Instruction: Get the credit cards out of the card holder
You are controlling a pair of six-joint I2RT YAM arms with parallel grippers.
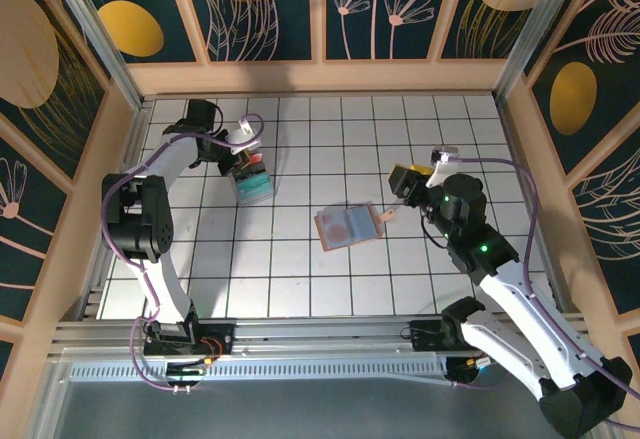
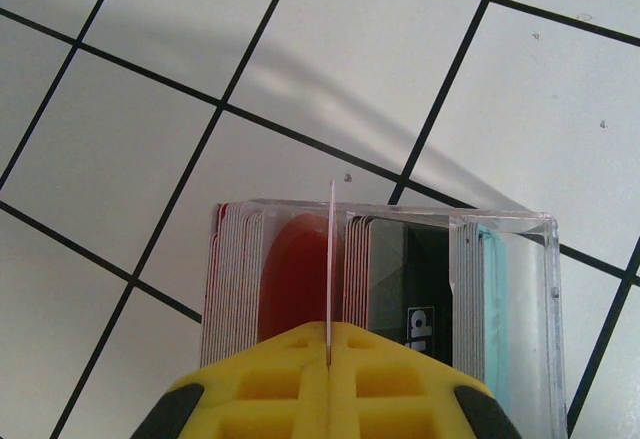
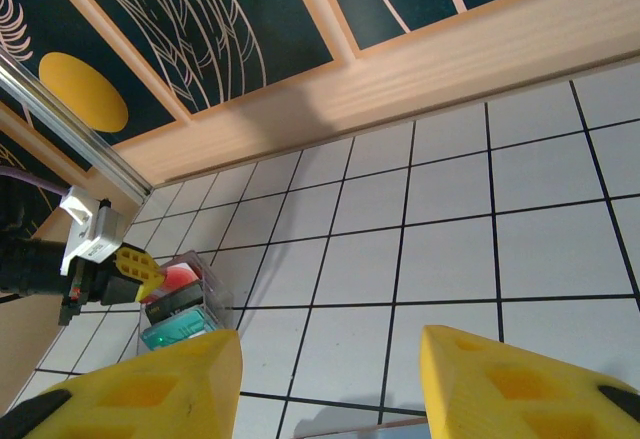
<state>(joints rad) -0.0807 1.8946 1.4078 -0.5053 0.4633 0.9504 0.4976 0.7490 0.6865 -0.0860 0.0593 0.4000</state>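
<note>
The card holder (image 1: 347, 226) lies open on the white gridded table near the middle, tan with grey-blue inner pockets, a reddish patch on its left half and a small tab (image 1: 385, 216) on its right side. My left gripper (image 2: 329, 334) is shut on a thin credit card (image 2: 330, 259), seen edge-on. The card stands upright over the clear plastic box (image 2: 500, 229), between the stacked cards inside it. In the top view the left gripper (image 1: 243, 159) hangs at the back left. My right gripper (image 3: 330, 359) is open with nothing between its fingers, and sits right of the card holder (image 1: 408, 183).
The clear plastic box (image 1: 253, 181) holds several upright cards, red, dark and teal. It also shows in the right wrist view (image 3: 190, 299) beside the left gripper (image 3: 140, 271). Wooden walls (image 1: 320, 77) close in the table at the back and both sides.
</note>
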